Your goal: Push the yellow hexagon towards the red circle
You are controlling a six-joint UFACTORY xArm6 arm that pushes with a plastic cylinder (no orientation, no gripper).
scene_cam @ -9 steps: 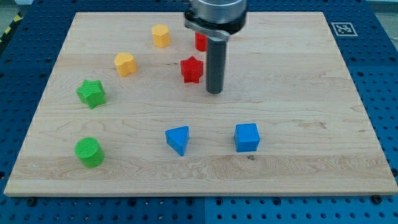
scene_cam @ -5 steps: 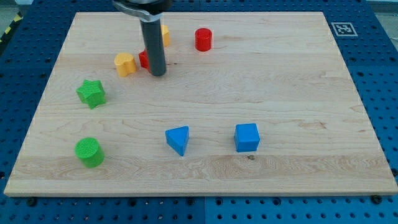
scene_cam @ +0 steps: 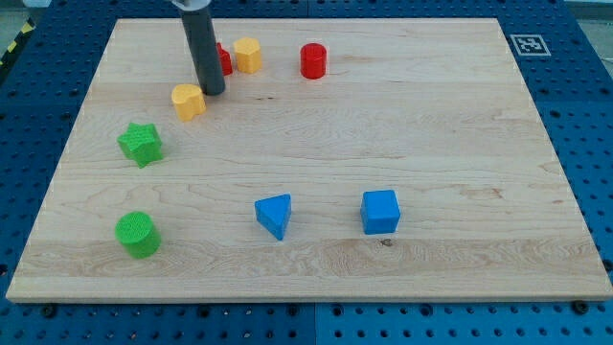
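Note:
The yellow hexagon (scene_cam: 248,55) lies near the view's top, left of centre. The red circle (scene_cam: 312,60) stands a short way to its right, with a gap between them. My tip (scene_cam: 212,92) rests on the board below and left of the hexagon, just right of a yellow heart (scene_cam: 189,101). A red star (scene_cam: 223,59) sits right against the hexagon's left side, partly hidden behind my rod.
A green star (scene_cam: 140,144) and a green cylinder (scene_cam: 137,234) lie at the view's left. A blue triangle (scene_cam: 275,215) and a blue cube (scene_cam: 380,212) lie in the lower middle. The wooden board (scene_cam: 460,115) has a marker tag (scene_cam: 525,43) at its top right corner.
My tip has swept from the board's middle to the left and up. The red star has been pushed left and up, next to the yellow hexagon. The yellow heart has shifted slightly left.

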